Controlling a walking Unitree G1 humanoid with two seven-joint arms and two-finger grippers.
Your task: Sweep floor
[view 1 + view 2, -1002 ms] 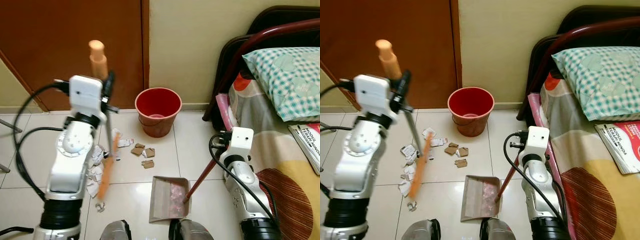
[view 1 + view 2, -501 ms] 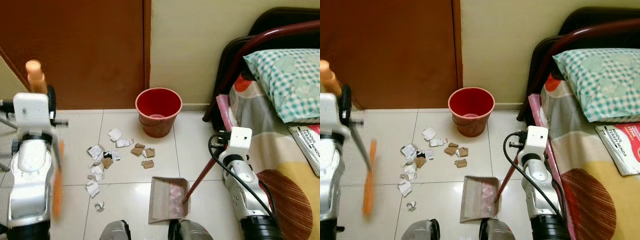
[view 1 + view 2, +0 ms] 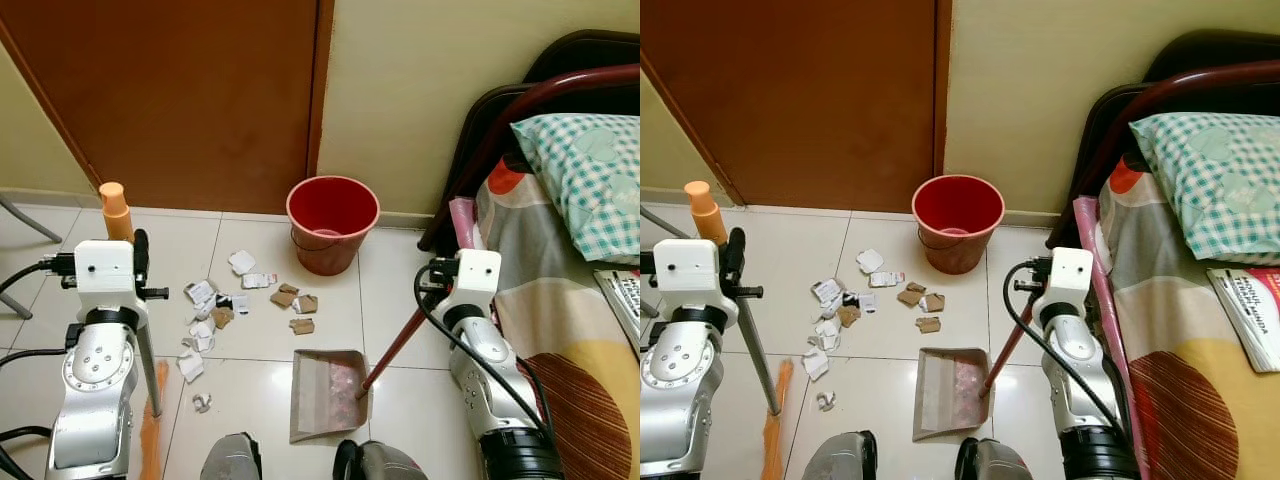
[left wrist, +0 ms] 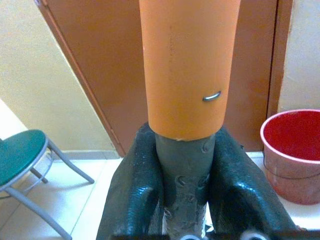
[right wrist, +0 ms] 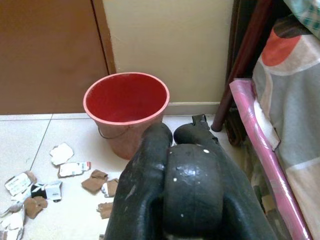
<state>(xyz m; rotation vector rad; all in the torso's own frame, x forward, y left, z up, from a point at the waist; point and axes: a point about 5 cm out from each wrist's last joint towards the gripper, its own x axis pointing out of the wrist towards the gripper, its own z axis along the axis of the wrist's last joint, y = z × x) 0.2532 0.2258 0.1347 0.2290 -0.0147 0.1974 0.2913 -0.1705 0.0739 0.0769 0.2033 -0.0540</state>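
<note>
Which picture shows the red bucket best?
The right wrist view: the bucket is big and close, and you look into it. Both eye views show it whole but smaller, standing on the floor by the wall beyond the paper scraps. The left wrist view catches just part of it at the edge.

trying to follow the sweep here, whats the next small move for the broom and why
Probably drag the broom right, across the tiles toward the dustpan. The left gripper is shut on the broom handle, its orange head sits left of the paper scraps, and the right gripper holds the dustpan's handle with the pan resting right of them.
</note>
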